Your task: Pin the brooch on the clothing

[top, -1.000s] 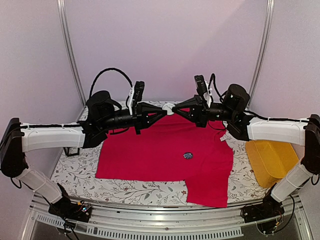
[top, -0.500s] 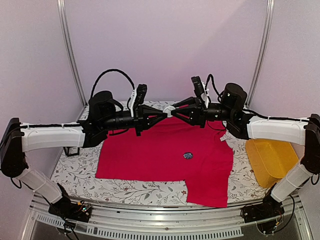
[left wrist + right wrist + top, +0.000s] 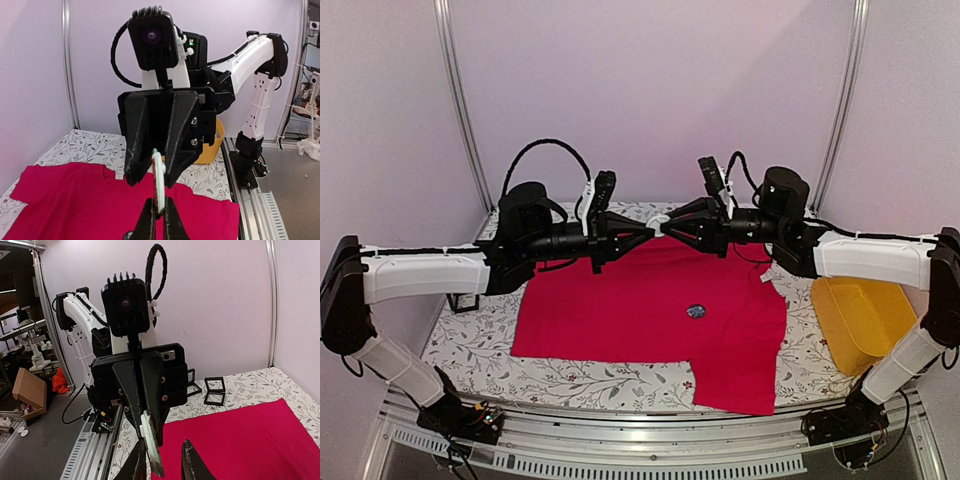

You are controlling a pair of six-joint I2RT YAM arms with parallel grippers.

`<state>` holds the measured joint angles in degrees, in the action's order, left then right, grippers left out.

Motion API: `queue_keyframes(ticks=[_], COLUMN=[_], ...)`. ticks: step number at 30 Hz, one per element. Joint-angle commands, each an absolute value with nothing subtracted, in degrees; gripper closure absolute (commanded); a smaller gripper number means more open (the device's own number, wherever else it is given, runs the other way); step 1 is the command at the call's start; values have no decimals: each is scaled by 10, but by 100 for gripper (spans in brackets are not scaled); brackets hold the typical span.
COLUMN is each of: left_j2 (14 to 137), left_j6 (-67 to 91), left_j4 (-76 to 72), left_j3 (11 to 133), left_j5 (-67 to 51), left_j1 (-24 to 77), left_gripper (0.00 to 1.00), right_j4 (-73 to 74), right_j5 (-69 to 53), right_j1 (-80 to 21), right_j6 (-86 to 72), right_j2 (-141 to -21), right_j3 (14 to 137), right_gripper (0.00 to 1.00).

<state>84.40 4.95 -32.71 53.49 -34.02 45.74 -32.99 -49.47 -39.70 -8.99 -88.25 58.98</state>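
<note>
The red T-shirt (image 3: 650, 305) lies flat on the table, its white neck label (image 3: 764, 278) at the right. It also shows in the left wrist view (image 3: 75, 200) and the right wrist view (image 3: 240, 440). Both grippers meet in the air above its far edge. My left gripper (image 3: 648, 229) (image 3: 160, 212) is shut on a pale round brooch (image 3: 658, 221) (image 3: 158, 182), held edge-on. My right gripper (image 3: 670, 226) (image 3: 162, 462) is open, its fingers either side of the brooch (image 3: 152, 442), which lies against one finger. A small dark round thing (image 3: 696, 311) lies on the shirt.
A yellow tray (image 3: 860, 315) sits at the right on the floral tablecloth (image 3: 610, 378). Small black frame boxes (image 3: 215, 390) stand at the table's left side (image 3: 465, 300). Metal rails run along the near edge (image 3: 650, 440).
Both grippers have come down slightly above the shirt's far edge. The right gripper's fingers now straddle the brooch held in the left gripper. The shirt has not moved.
</note>
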Motion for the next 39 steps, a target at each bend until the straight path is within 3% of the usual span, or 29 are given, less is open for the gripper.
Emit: queue_keyframes(ticks=[1, 8, 17, 34, 39], left_j2=[834, 834, 828, 832, 828], left_j6=[40, 4, -68, -148, -152], left_j4=[-322, -290, -228, -183, -182], left_j3=[548, 559, 573, 586, 584], left_j5=[-345, -337, -315, -291, -283], left_j1=[458, 470, 493, 529, 532], left_gripper=[100, 100, 100, 100, 100], right_j4=[-310, -300, -260, -153, -138], right_j5=[-480, -460, -452, -416, -403], right_j1=[-399, -399, -399, -399, -400], right_j6=[-73, -64, -52, -6, -6], right_j2=[-884, -884, -891, -909, -917], right_j3=[608, 613, 630, 683, 691], right_gripper=[81, 91, 97, 93, 85])
